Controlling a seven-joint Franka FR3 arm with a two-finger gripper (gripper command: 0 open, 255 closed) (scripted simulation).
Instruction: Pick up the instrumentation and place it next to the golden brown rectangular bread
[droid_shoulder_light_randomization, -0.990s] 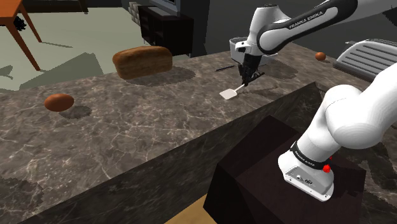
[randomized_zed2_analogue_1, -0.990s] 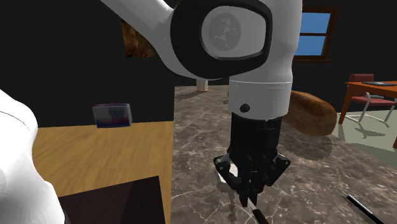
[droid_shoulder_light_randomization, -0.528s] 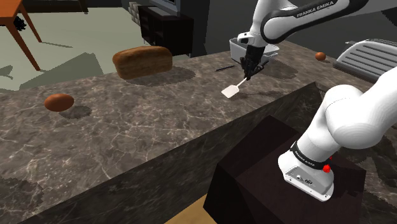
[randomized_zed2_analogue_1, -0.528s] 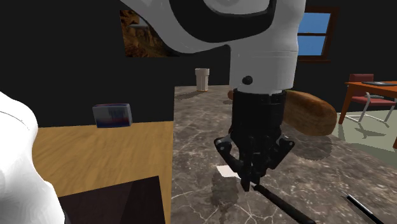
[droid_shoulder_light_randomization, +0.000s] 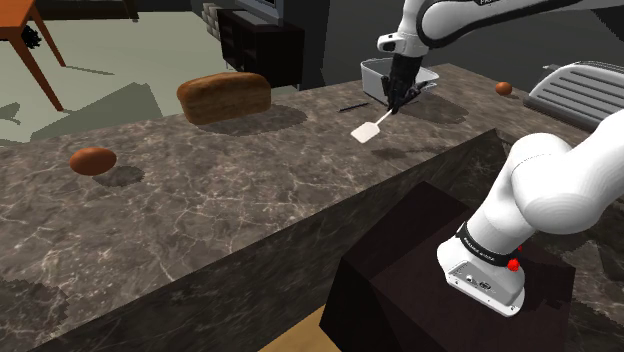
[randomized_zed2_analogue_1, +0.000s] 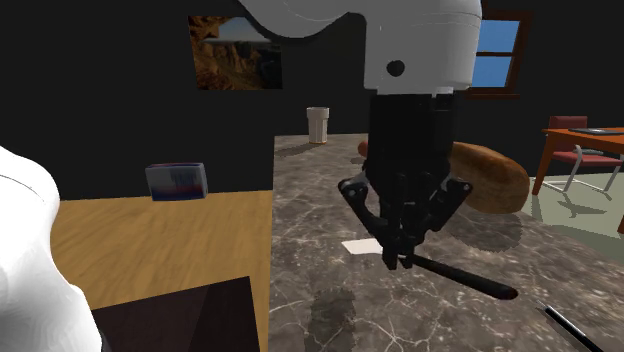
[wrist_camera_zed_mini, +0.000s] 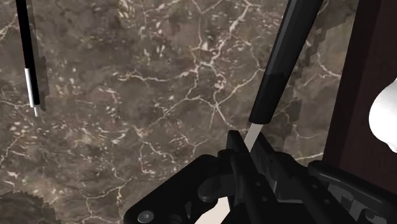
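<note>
Now my pincer (randomized_zed2_analogue_1: 398, 262) is clamped tight on the spatula (droid_shoulder_light_randomization: 367, 130). In the wrist view it grips the thin neck, just where the black handle ends. I judge that a sound hold: the neck is the narrowest part and sits between the weight of blade and handle, so the tool should not swing much. The spatula hangs slanted and seems clear of the counter (droid_shoulder_light_randomization: 250, 200). Its white blade points towards the shoulder view's left and the handle sticks out the other side.

The loaf (droid_shoulder_light_randomization: 224, 96) lies well apart, further along the counter to the shoulder view's left, with bare counter beside it. So the pick looks done and the carry is ahead. I need to cross to the loaf and set the spatula down just beside it, not on it. A thin black utensil (wrist_camera_zed_mini: 28, 57) lies near, and the long handle could catch it.
</note>
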